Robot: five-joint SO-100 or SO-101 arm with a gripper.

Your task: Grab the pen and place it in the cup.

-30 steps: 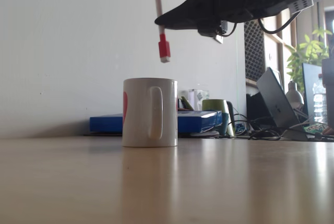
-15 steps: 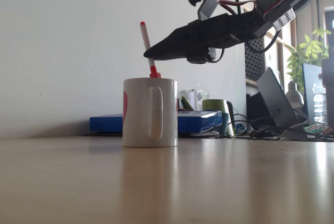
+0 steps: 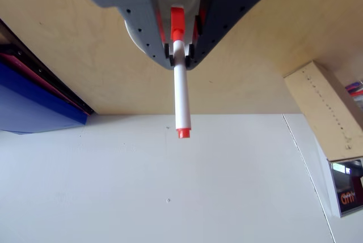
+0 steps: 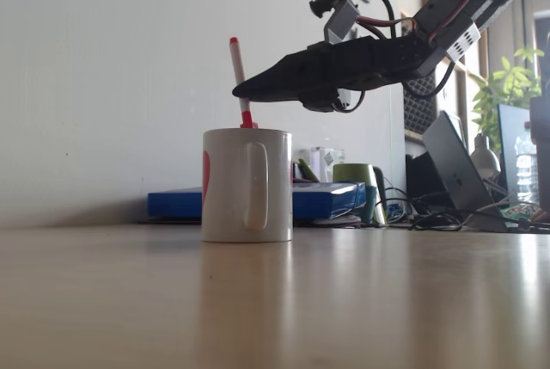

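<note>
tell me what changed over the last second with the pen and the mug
The claw came down and a little left in the fixed view, lowering the pen from well above the mug until its red cap end dipped inside the rim. The claw is still clamped on the pen, not yet released. The mug, the blue book behind it and the table stayed put.

Down below the claw: a long brown wooden table. Low under the claw, near the white wall: a flat blue box, a green pot. Off right of the claw: a leafy plant, a dark laptop.
</note>
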